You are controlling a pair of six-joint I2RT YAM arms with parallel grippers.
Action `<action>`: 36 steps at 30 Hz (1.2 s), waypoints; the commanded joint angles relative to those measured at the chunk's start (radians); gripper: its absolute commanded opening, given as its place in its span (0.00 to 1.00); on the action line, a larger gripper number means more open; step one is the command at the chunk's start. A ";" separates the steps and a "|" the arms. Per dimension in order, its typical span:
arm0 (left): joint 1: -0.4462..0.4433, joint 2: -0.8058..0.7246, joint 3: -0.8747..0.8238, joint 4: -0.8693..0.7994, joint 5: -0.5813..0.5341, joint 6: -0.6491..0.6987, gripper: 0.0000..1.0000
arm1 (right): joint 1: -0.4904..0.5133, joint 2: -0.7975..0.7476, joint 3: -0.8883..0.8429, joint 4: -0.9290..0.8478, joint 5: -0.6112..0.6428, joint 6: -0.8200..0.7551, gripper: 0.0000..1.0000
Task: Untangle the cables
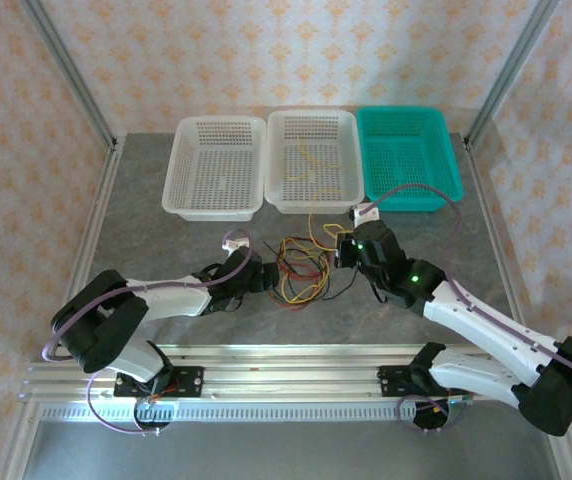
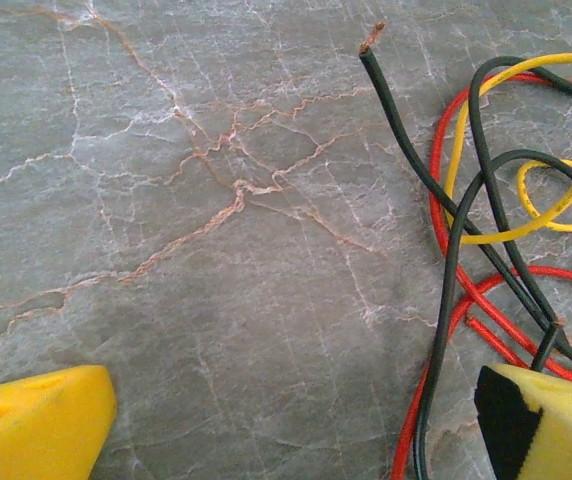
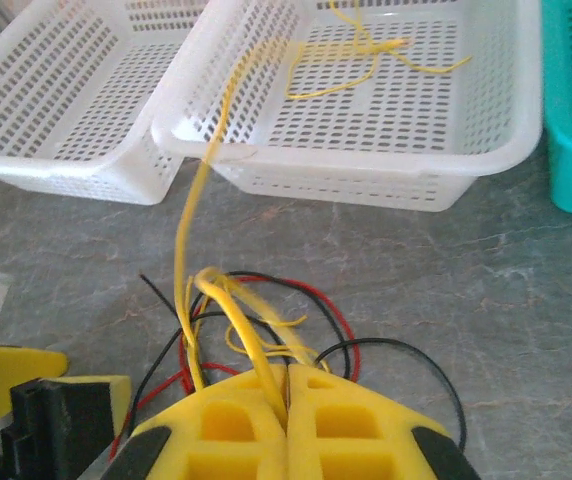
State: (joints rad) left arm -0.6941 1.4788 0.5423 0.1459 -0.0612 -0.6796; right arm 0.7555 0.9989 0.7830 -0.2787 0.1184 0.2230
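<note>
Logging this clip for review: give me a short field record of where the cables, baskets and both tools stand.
left tool: open, low over the table at the tangle's left edge
right tool: shut on yellow cable
yellow cable path: from the right tool up over the rim into the middle white basket
tangle: red cable, black cable and yellow loops, on the table between the tools
other baskets: left white basket and teal basket, no cable seen inside

Red, yellow, black cables [image 2: 433, 200] — tangled
</note>
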 commanded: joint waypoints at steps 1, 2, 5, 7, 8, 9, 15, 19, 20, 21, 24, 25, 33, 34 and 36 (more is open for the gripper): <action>0.004 -0.008 -0.017 -0.053 -0.032 0.008 0.97 | -0.003 -0.011 0.018 -0.050 0.102 0.010 0.00; 0.003 -0.019 -0.016 -0.052 -0.028 0.011 0.97 | -0.003 -0.013 0.021 -0.054 0.118 0.016 0.00; 0.002 -0.091 -0.016 -0.044 -0.018 0.020 0.97 | -0.003 -0.030 0.023 -0.041 0.148 0.048 0.00; 0.002 -0.161 -0.018 -0.042 -0.020 0.030 0.98 | -0.005 -0.039 0.023 -0.025 0.151 0.080 0.00; 0.002 -0.192 -0.020 -0.039 -0.023 0.037 0.98 | -0.005 -0.039 0.022 -0.018 0.148 0.094 0.00; 0.002 -0.233 -0.022 -0.034 -0.027 0.046 0.98 | -0.007 -0.038 0.021 -0.007 0.144 0.109 0.00; 0.004 -0.376 0.020 -0.059 -0.052 0.084 1.00 | -0.037 -0.031 0.001 0.070 0.117 0.192 0.00; 0.008 -0.384 0.089 -0.072 -0.059 0.118 0.99 | -0.061 -0.025 0.001 0.124 0.105 0.214 0.00; 0.011 -0.379 0.107 -0.072 -0.060 0.123 0.99 | -0.065 -0.021 0.000 0.141 0.106 0.214 0.00; 0.016 -0.370 0.127 -0.072 -0.059 0.127 0.99 | -0.071 -0.018 -0.001 0.160 0.106 0.215 0.00; 0.035 -0.341 0.177 -0.051 -0.043 0.135 0.99 | -0.087 0.013 0.011 0.203 0.099 0.204 0.00; 0.041 -0.333 0.190 -0.042 -0.031 0.138 0.99 | -0.093 0.024 0.020 0.212 0.101 0.199 0.00; 0.124 -0.207 0.305 0.038 0.075 0.138 0.99 | -0.185 0.176 0.098 0.362 -0.005 0.179 0.00; 0.131 -0.190 0.323 0.040 0.079 0.142 1.00 | -0.195 0.211 0.114 0.373 -0.019 0.182 0.00; 0.142 -0.154 0.365 0.038 0.083 0.153 0.99 | -0.210 0.278 0.163 0.377 -0.023 0.182 0.00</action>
State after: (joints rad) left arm -0.5671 1.2972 0.8368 0.1432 -0.0116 -0.5560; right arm 0.5621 1.2194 0.8711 0.0154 0.1287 0.4080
